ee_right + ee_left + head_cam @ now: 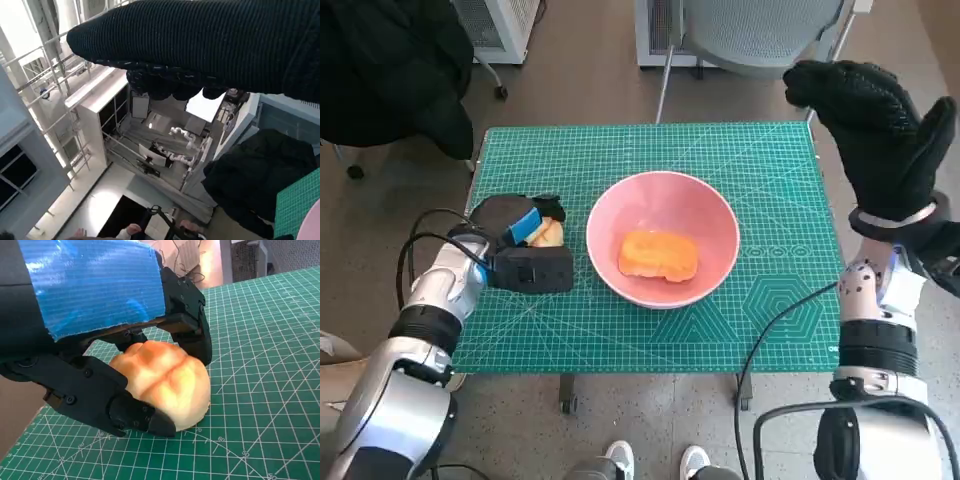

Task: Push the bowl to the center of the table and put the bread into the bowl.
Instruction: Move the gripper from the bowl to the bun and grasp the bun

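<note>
Worktop (760,330): your green cutting mat, carrying everything below.
Pink bowl (663,240): mid-mat, just beside your left robot hand's fingertips; orange bread piece (659,255) inside.
Right robot hand (880,130): raised off mat's far corner, fingers spread, released.
Left robot hand (525,250): on mat, grasping bread roll (167,382).

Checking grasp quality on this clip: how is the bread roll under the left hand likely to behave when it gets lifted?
The bread roll looks soft and puffy, so it probably dents under the left hand rather than slipping. It seems light for its bulk. Its domed top suggests it could rock if released on the mat, though its flat base should limit rolling.
</note>
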Robot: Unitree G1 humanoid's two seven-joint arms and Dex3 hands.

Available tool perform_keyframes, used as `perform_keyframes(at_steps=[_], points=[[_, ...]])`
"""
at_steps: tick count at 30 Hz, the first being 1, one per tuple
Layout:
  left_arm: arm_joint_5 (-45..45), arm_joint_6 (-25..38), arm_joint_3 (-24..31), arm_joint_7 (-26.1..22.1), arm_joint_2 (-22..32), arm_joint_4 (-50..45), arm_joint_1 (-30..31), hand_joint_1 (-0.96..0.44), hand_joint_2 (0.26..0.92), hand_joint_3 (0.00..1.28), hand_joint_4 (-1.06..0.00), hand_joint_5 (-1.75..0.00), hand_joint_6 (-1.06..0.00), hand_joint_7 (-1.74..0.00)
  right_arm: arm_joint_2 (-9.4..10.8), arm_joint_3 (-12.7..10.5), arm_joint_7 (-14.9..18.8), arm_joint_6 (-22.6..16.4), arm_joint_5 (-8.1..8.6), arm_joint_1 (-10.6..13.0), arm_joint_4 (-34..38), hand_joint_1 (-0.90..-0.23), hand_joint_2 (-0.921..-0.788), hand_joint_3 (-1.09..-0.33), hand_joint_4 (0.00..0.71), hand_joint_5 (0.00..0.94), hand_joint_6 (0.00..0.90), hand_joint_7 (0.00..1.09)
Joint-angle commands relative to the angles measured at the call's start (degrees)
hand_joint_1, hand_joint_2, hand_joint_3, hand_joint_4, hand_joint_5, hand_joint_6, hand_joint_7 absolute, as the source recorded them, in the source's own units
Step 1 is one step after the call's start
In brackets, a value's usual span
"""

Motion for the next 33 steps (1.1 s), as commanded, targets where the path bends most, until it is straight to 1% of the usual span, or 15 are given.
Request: perform_keyframes(at_steps=[1, 17, 33], points=[[0.1, 0.7, -0.4, -0.2, -0.1, 0.9, 0.6, 0.00, 0.921, 0.14, -0.62, -1.28, -0.53, -1.22, 0.0, 0.1, 0.5, 0.8, 0.12, 1.6, -0.2, -0.722, -0.921, -0.811, 0.266, 0.001, 0.350, 0.02], [-0.8, 0.3, 0.3, -0.4, 0.3, 0.7, 0.7, 0.00, 0.921, 0.14, -0.62, -1.26, -0.54, -1.23, 0.0, 0.2, 0.3, 1.5, 0.14, 2.2, -1.4, -0.721, -0.921, -0.812, 0.266, 0.000, 0.349, 0.01], [-1.4, -0.5, 0.9, -1.2, 1.6, -1.0, 0.8, 0.00, 0.921, 0.14, -0.62, -1.24, -0.54, -1.25, 0.0, 0.4, 0.1, 1.6, -0.13, 2.1, -1.1, -0.716, -0.921, -0.814, 0.267, 0.000, 0.349, 0.01]])
